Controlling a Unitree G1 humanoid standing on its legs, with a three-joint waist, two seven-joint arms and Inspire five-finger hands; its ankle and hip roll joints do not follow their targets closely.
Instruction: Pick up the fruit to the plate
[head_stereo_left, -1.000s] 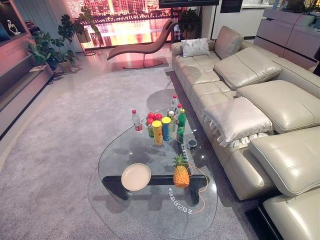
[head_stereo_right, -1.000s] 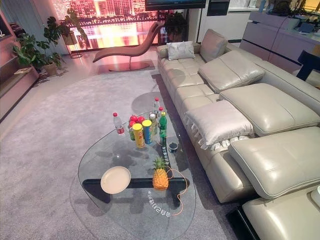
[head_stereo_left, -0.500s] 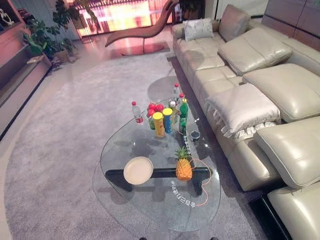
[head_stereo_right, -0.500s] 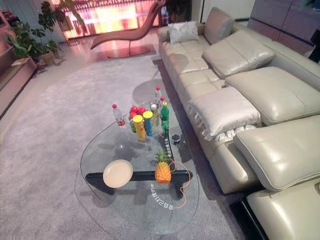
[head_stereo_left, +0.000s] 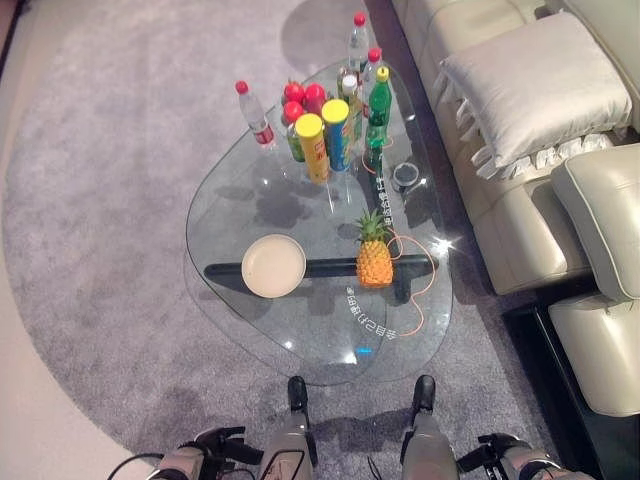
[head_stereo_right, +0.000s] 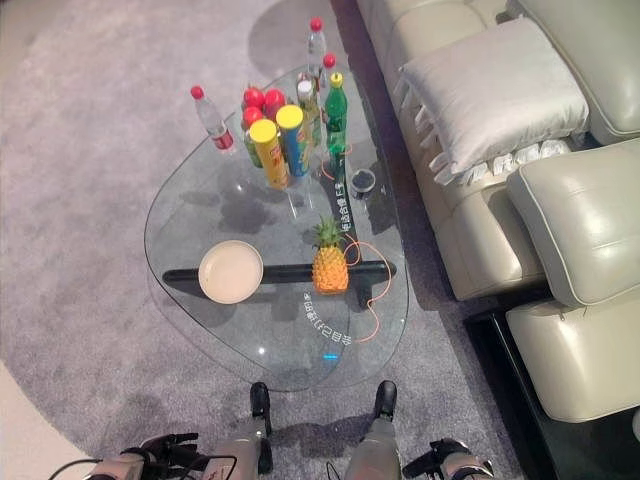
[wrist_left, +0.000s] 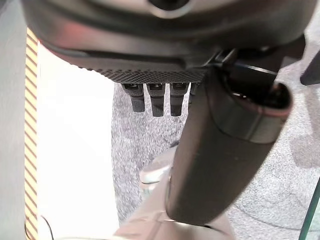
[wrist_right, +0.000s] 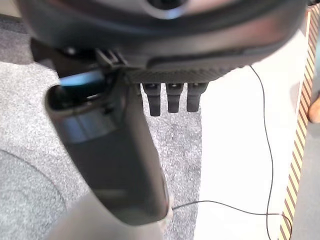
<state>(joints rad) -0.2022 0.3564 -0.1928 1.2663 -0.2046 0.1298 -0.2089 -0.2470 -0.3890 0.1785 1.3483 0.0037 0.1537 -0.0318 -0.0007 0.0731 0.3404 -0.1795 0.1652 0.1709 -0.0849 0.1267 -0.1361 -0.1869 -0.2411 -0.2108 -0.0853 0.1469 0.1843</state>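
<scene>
A pineapple (head_stereo_left: 374, 262) lies on its side on the glass coffee table (head_stereo_left: 300, 330), near its right side. A round cream plate (head_stereo_left: 273, 266) lies empty to the left of it, a short gap away. Red apples (head_stereo_left: 303, 97) sit among the bottles at the table's far end. My left hand (head_stereo_left: 215, 442) and right hand (head_stereo_left: 492, 450) hang low at the bottom edge, well short of the table. In the left wrist view the left hand (wrist_left: 150, 45) has straight fingers (wrist_left: 157, 100) over carpet, holding nothing. The right hand (wrist_right: 165, 40) looks the same, fingers (wrist_right: 172, 97) straight and empty.
Two tall snack cans (head_stereo_left: 323, 142), a green bottle (head_stereo_left: 377, 110), water bottles (head_stereo_left: 253, 112) and a small dark cup (head_stereo_left: 406, 176) crowd the table's far half. An orange cord (head_stereo_left: 418, 300) loops by the pineapple. A beige sofa (head_stereo_left: 520, 210) with a cushion (head_stereo_left: 535, 85) runs along the right. Grey carpet surrounds the table.
The camera has tipped down, so the table now sits higher in view and my two hands show at the bottom edge. Things on the table have kept their places.
</scene>
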